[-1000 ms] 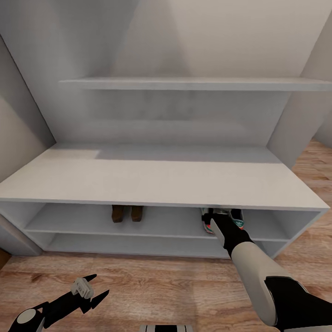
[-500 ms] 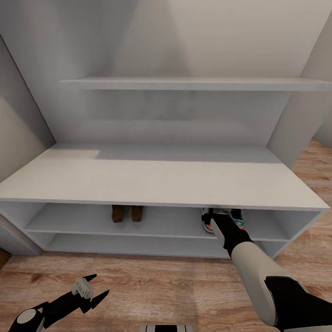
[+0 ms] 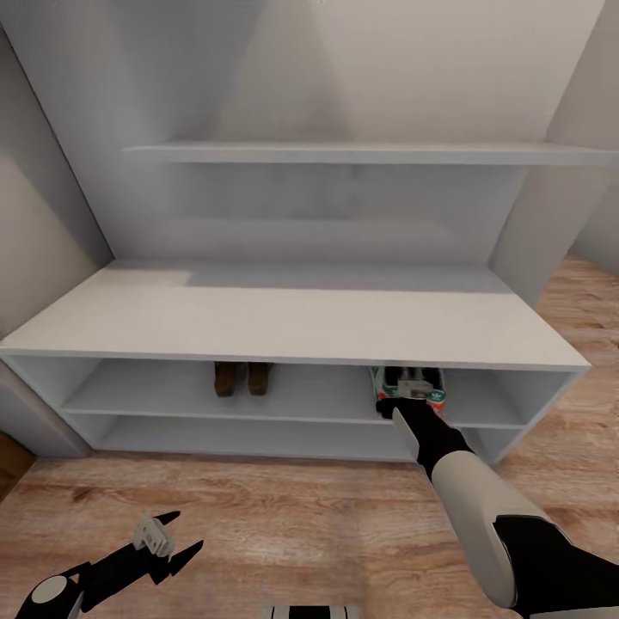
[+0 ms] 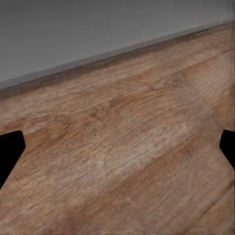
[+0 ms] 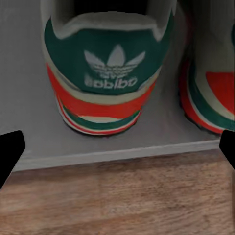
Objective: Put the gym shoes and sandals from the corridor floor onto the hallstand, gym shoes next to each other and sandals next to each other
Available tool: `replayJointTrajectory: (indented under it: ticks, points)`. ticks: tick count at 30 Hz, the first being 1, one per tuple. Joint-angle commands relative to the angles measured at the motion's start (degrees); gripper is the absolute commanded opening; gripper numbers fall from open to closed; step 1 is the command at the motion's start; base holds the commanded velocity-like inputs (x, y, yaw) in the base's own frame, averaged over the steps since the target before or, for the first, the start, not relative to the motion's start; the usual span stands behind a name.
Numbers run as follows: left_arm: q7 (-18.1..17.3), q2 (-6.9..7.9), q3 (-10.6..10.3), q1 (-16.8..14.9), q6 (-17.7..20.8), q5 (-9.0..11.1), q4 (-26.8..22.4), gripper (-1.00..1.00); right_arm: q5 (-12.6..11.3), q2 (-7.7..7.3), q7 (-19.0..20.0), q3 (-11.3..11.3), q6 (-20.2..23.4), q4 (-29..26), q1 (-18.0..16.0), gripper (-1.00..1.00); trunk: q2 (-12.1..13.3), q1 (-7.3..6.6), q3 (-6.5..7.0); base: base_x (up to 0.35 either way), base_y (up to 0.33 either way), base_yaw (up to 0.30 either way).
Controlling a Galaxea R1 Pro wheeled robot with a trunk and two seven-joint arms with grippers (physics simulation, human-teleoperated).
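The two gym shoes (image 3: 413, 384) stand side by side, heels outward, on the upper tier at the right of the hallstand (image 3: 292, 314). In the right wrist view the green heel with its white logo (image 5: 108, 73) is straight ahead, and the second shoe (image 5: 213, 93) is beside it. My right gripper (image 3: 391, 406) is open just in front of that tier's edge, its fingertips (image 5: 10, 154) wide apart and holding nothing. The two sandals (image 3: 242, 377) sit together on the same tier, left of the middle. My left gripper (image 3: 182, 533) hangs open over the corridor floor (image 3: 301, 516).
An upper shelf (image 3: 361, 153) runs across the wall above the bench top. A grey side panel (image 3: 533, 241) closes the right end. The left wrist view shows bare wood planks (image 4: 127, 147) meeting a grey base (image 4: 98, 29).
The whole head view has shifted, so the camera moved. My right gripper now sits at the tier's front edge instead of over the gym shoes. The left arm holds its pose.
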Motion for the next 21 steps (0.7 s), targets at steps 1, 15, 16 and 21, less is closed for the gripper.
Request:
replayJointTrajectory:
  ticks: [1,15,16,21]
  points:
    - [-0.22,-0.06,0.28,-0.04,-0.32,-0.57,-0.07,1.0,0.05,0.06,-0.08,-0.29,0.26,-0.1,-0.01,1.0,-0.02,-0.05,-0.04,-0.332,0.0,0.0]
    - [-0.22,-0.06,0.28,-0.04,-0.32,-0.57,-0.12,1.0,0.05,0.08,0.0,-0.22,0.26,-0.1,0.05,1.0,-0.02,-0.05,-0.04,-0.334,0.0,0.0]
    - [-0.22,-0.05,0.29,-0.04,-0.32,-0.57,-0.12,1.0,0.05,0.08,0.0,-0.21,0.26,-0.1,0.05,1.0,-0.02,-0.05,-0.04,-0.335,0.0,0.0]
    - [-0.22,-0.03,0.26,-0.04,-0.32,-0.57,-0.12,1.0,0.05,0.1,0.0,-0.21,0.26,-0.1,0.05,1.0,-0.02,-0.05,-0.04,-0.335,0.0,0.0]
